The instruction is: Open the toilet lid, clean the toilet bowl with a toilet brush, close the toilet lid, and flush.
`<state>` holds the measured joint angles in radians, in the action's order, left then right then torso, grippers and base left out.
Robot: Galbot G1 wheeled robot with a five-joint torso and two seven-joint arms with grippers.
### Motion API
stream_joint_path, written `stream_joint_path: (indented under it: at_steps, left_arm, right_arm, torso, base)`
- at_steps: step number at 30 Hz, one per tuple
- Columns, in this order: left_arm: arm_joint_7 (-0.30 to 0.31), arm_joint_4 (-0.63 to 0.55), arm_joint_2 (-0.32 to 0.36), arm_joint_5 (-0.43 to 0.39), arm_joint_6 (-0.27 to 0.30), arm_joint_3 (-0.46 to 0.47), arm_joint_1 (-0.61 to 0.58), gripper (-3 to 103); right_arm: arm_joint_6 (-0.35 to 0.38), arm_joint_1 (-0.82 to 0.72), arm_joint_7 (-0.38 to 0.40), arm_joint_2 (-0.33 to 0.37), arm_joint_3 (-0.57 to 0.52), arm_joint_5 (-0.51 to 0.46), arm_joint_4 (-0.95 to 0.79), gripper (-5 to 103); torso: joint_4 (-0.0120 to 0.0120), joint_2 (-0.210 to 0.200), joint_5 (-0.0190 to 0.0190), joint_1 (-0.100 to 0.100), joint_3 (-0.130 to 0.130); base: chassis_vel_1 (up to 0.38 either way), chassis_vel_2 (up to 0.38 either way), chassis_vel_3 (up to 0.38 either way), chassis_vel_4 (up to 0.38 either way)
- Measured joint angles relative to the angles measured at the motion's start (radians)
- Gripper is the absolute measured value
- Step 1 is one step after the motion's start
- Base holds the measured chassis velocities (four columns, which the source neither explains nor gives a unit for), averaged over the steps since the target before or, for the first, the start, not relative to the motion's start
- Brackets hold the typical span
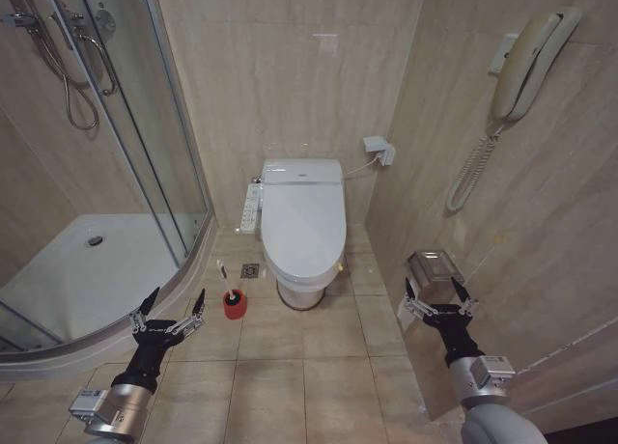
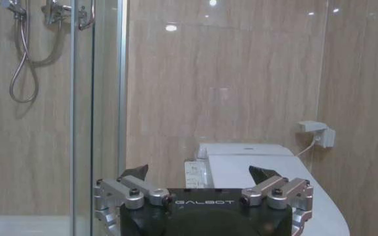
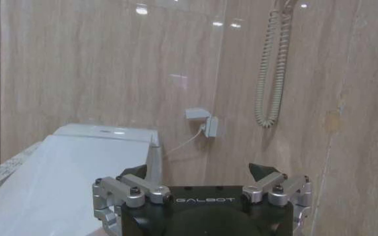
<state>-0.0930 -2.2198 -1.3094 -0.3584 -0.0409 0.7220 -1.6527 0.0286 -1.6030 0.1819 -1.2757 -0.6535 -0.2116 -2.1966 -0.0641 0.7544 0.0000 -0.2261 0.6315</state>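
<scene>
The toilet lid [image 1: 303, 222] lies shut over the toilet bowl [image 1: 300, 291] against the back wall. It also appears as the toilet lid [image 2: 267, 182] in the left wrist view and the toilet lid [image 3: 64, 182] in the right wrist view. A button panel [image 1: 252, 208] runs along the bowl's left side. The toilet brush [image 1: 224, 275] stands in its red cup [image 1: 235, 304] on the floor left of the bowl. My left gripper [image 1: 174, 306] hovers open just left of the cup. My right gripper [image 1: 437, 291] is open at the right, near the wall.
A glass shower cubicle with a white tray [image 1: 87, 270] fills the left side. A wall phone [image 1: 526, 63] with a coiled cord and a metal paper holder [image 1: 435, 265] hang on the right wall. A floor drain [image 1: 250, 270] sits beside the brush.
</scene>
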Motion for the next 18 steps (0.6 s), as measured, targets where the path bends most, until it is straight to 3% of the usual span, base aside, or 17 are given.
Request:
stream_joint_path:
  at_steps: [18]
  left_arm:
    - [0.000, 0.000, 0.000, 0.000, 0.000, 0.000, 0.000, 100]
  right_arm:
    - [0.000, 0.000, 0.000, 0.000, 0.000, 0.000, 0.000, 100]
  torso:
    - [0.0000, 0.000, 0.0000, 0.000, 0.000]
  base:
    - [0.000, 0.000, 0.000, 0.000]
